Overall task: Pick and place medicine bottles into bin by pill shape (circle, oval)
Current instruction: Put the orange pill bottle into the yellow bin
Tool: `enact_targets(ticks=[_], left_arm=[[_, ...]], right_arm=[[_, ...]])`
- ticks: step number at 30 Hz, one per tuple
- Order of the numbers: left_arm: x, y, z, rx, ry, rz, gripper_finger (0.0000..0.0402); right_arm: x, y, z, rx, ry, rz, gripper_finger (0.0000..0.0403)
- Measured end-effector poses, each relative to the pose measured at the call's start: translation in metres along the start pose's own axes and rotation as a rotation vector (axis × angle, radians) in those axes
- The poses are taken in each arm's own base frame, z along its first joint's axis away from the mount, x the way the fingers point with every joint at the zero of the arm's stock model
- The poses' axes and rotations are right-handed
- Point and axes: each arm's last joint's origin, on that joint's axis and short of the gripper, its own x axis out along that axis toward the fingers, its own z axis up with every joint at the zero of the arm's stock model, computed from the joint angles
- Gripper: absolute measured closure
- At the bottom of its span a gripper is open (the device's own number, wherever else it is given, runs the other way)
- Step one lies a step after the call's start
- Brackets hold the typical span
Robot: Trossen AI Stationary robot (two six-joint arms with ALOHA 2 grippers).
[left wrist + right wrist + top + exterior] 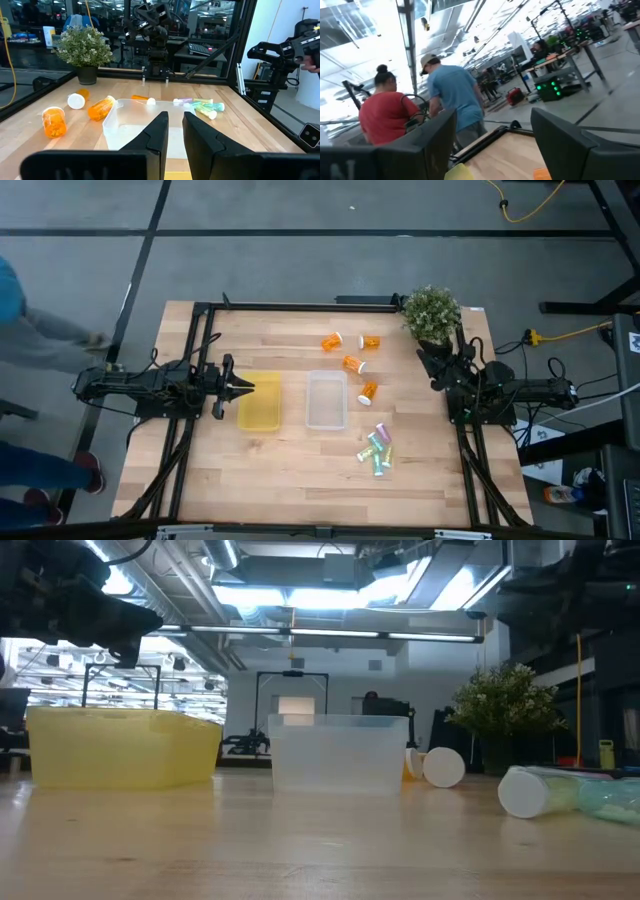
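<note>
Several orange bottles with white caps (352, 363) lie on their sides on the far middle of the table. Several pale green-teal bottles (377, 450) lie in a cluster nearer the front; they also show in the left wrist view (202, 106). The yellow tray (260, 402) and the clear tray (326, 400) stand side by side at the table's middle. My left gripper (245, 387) hovers at the yellow tray's left edge; its fingers (155, 132) stand a narrow gap apart and hold nothing. My right gripper (432, 360) is partly open and empty (492, 145), raised beside the plant.
A green potted plant (432, 315) stands at the far right corner, right next to my right arm. People stand beyond the table's left side (447, 95). Bare wood lies along the near edge (300, 490).
</note>
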Motion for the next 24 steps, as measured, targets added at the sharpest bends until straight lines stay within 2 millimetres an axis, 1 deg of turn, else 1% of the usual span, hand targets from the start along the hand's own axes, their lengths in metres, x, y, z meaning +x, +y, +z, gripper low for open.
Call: enact_targets(ticks=[8, 12, 14, 24], left_arm=[[0.000, 0.000, 0.000, 0.000, 0.001, 0.000, 0.0351], [0.000, 0.000, 0.000, 0.000, 0.000, 0.000, 0.0351], [0.000, 0.000, 0.000, 0.000, 0.000, 0.000, 0.0351], [0.000, 0.000, 0.000, 0.000, 0.000, 0.000, 0.0351]], right_arm=[[0.000, 0.000, -0.001, -0.015, 0.004, -0.005, 0.0146], [0.000, 0.000, -0.001, -0.085, 0.004, -0.005, 0.0146], [0.000, -0.001, -0.001, -0.090, 0.011, -0.008, 0.0146], [-0.001, -0.007, -0.015, -0.173, 0.137, -0.058, 0.0146]])
